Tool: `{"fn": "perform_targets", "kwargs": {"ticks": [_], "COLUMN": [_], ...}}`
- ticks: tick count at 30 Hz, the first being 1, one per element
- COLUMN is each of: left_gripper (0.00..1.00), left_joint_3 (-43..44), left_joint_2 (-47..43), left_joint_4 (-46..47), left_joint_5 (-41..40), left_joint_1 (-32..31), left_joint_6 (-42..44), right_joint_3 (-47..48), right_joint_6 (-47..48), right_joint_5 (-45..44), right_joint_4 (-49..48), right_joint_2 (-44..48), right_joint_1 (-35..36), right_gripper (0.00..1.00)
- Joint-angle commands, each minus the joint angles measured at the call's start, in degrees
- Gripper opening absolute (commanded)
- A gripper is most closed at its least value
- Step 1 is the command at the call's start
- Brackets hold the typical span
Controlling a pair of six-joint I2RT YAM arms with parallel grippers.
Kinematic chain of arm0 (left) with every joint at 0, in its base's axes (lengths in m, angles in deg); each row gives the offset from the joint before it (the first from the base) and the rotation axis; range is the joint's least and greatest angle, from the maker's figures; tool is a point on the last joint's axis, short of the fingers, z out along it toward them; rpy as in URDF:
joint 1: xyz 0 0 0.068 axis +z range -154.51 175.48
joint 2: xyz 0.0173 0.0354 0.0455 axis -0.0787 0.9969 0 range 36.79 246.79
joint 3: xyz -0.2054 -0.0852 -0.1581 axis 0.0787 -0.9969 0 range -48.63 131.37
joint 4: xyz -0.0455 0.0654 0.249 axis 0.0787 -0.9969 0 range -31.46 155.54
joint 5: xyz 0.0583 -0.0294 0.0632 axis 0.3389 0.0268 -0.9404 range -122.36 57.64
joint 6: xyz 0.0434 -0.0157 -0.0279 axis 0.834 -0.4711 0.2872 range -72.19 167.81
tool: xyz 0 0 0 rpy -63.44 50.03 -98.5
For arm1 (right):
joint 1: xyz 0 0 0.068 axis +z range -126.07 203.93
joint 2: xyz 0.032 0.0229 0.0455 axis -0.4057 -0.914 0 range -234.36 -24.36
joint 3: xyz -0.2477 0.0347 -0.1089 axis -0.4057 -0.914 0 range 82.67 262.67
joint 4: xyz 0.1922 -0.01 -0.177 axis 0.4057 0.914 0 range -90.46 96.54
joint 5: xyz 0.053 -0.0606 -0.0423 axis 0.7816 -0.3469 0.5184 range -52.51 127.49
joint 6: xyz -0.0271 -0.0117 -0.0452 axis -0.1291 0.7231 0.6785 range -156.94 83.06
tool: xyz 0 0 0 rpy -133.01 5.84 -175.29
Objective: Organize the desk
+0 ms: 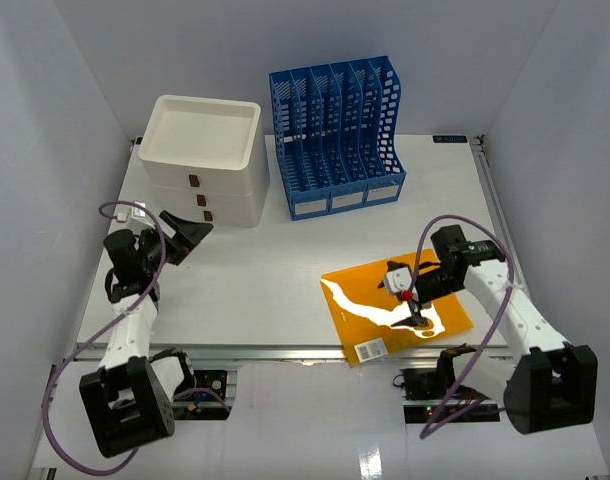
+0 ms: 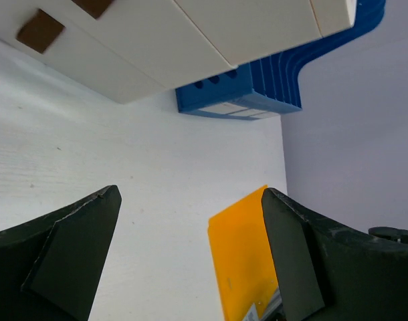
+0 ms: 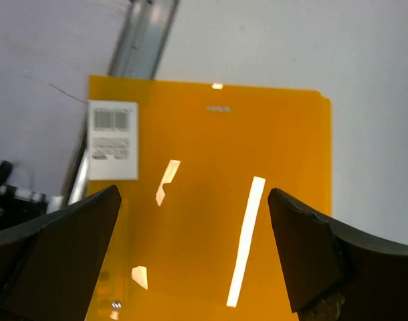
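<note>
Desk (image 1: 265, 290) fills the view. At back: white drawer unit (image 1: 203, 170) (drawers shut, insides hidden) & blue file rack (image 1: 335, 130). Orange folder (image 1: 380, 300) lies at near edge — label corner over the rail (image 1: 275, 350). Left gripper (image 1: 192, 232) nr drawer unit, right gripper (image 3: 194, 197) above folder — both jaws wide, holding nothing.
</note>
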Motion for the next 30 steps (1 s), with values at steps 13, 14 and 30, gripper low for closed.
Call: {"fn": "perform_targets", "kwargs": {"ticks": [13, 14, 30], "left_gripper": [0.98, 0.98, 0.98], "left_joint_3": [-9.51, -9.94, -11.31], "left_joint_2": [-21.5, -21.84, -27.28], "left_joint_4": [-5.89, -6.33, -13.54], "left_joint_5": [-5.59, -5.77, -7.39], "left_joint_1": [-22.31, -22.9, -28.07], "left_joint_6": [-9.96, -10.38, -12.07], "right_joint_3": [-15.47, -16.52, -15.22], "right_joint_6": [-33.57, -33.7, -32.04], "right_joint_5": [-25.51, -26.71, -25.77], "right_joint_4": [-28.47, -29.09, -19.05], "right_joint_2": [9.82, 10.15, 16.93], "right_joint_1": [30.36, 30.79, 33.13], "right_gripper": [0.94, 0.94, 0.9]}}
